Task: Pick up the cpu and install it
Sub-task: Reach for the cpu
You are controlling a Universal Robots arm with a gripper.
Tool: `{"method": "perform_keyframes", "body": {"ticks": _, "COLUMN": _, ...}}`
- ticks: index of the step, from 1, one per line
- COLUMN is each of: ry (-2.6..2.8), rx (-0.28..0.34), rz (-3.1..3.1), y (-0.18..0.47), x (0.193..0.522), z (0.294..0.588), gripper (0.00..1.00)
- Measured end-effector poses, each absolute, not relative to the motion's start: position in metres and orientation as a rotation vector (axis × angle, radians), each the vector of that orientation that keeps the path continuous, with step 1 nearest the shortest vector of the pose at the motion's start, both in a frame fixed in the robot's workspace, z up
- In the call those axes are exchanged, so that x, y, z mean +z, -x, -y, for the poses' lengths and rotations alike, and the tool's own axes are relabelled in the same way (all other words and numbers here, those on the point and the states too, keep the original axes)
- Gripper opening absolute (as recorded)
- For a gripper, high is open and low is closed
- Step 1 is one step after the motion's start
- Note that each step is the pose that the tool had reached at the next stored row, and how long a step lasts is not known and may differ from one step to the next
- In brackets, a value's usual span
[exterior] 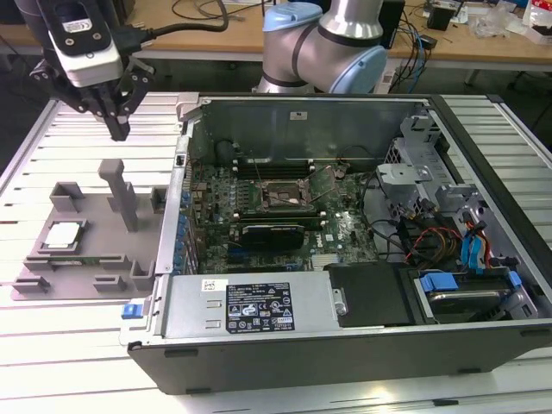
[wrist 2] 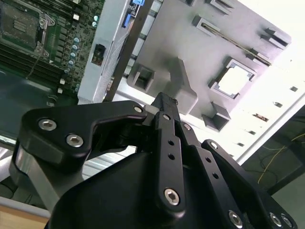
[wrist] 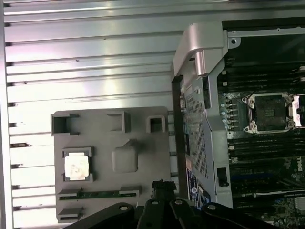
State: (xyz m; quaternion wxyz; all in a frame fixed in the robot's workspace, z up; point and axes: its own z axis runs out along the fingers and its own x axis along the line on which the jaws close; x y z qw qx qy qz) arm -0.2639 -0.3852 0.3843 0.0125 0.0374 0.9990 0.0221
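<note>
Claw: the claw hangs in the air over the gray fixture, its dark fingers drawn together to a point and holding nothing; it is also seen in both wrist views.
Cpu: the cpu lies flat, silvery top up, in a square pocket of the fixture – on the exterior view's left of the upright post and well apart from the claw. Both wrist views show it seated in that pocket.
Post: it stands between the cpu and the computer case, below the claw's tip and not touching it.
Fixture: it rests on the slatted metal desk, just beside the case's rear panel.
Socket: the socket sits on the green motherboard inside the case – its metal frame looks raised, with no chip visible in it; the first wrist view shows it too.
Arm: the arm's blue-capped joint rises behind the case.
</note>
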Motion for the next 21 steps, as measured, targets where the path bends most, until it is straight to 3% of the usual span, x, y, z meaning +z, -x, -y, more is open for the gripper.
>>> {"method": "perform_keyframes", "body": {"ticks": 21, "ry": -0.117, "rx": 0.069, "rz": -3.114, "y": 0.334, "x": 0.357, "z": 0.378, "gripper": 0.11}}
